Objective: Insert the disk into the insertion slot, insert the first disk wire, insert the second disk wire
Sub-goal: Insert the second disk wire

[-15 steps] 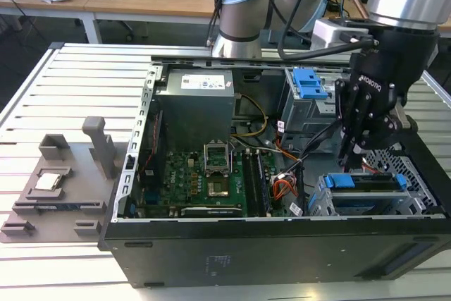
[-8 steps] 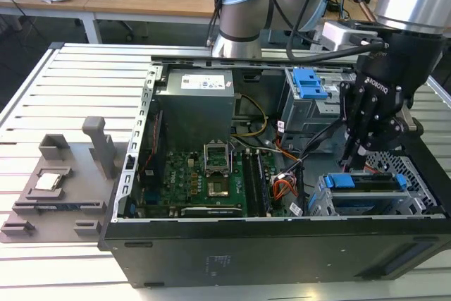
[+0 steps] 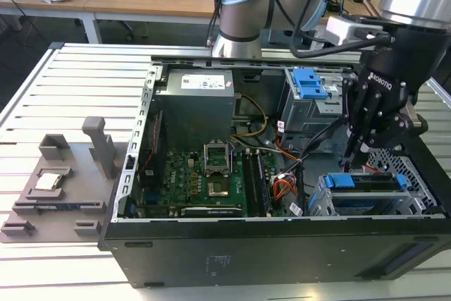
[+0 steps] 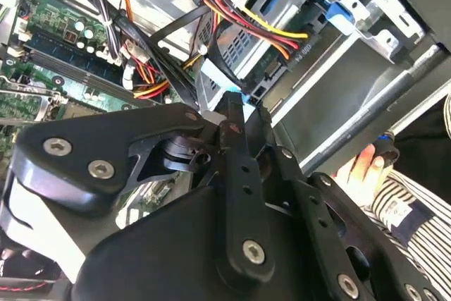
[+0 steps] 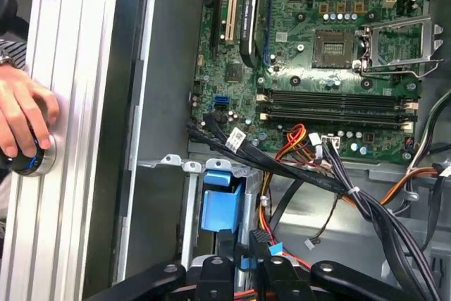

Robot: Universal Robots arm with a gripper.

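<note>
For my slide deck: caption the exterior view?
End effector poised above the blue-framed disk seated in the insertion slot.

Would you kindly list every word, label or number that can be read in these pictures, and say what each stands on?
On the end effector: white brand lettering on its body, exterior view.
On the motherboard: a white maker's mark near its edge, first wrist view.
On the power supply: a white label, print too small to read.
On the black connector: white print, too blurred to read.
Nothing else is legible.
</note>
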